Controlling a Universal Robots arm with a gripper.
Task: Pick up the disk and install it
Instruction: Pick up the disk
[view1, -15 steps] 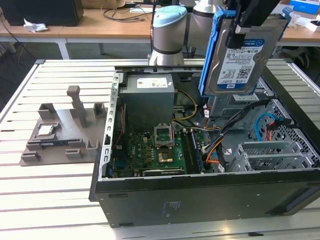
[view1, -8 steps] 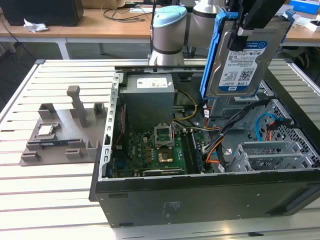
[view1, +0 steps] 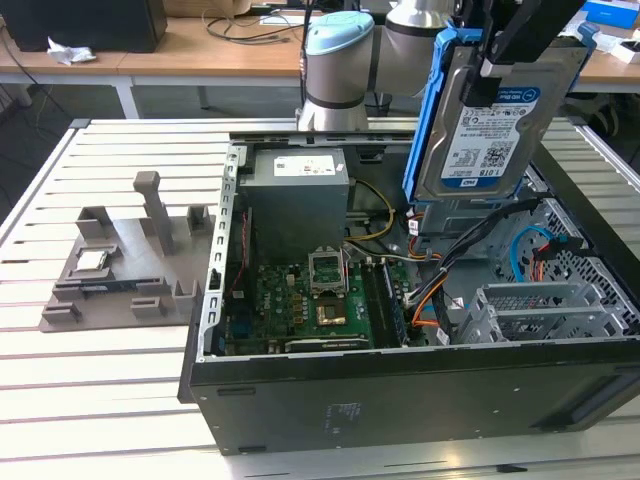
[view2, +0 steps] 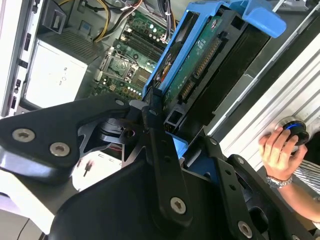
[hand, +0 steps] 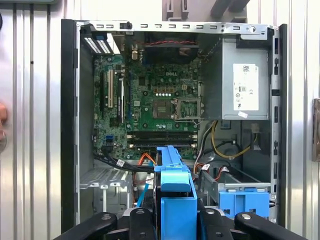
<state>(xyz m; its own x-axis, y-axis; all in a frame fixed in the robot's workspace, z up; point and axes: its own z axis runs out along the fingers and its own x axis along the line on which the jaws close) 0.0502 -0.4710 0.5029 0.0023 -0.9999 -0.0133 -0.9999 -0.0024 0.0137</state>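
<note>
The disk (view1: 488, 125), silver with a blue-and-white label and blue side rails, hangs upright above the open computer case (view1: 400, 400), at the exterior view's upper right. My gripper (view1: 505, 55) is shut on its top end. The second wrist view shows the disk's circuit-board side (view2: 200, 65) between the black fingers (view2: 162, 150). In the first wrist view its blue rail edge (hand: 175, 192) points down over the case's lower bay area, close beside the grey drive cage with a blue latch (hand: 243, 197).
Inside the case lie the motherboard (view1: 300, 310), the power supply (view1: 298, 200) and loose cables (view1: 470, 250). A grey fixture (view1: 130, 270) holding a small processor chip (view1: 92, 262) sits on the slatted table at the exterior view's left. A person's hand (view2: 277, 150) rests on a knob beside the case.
</note>
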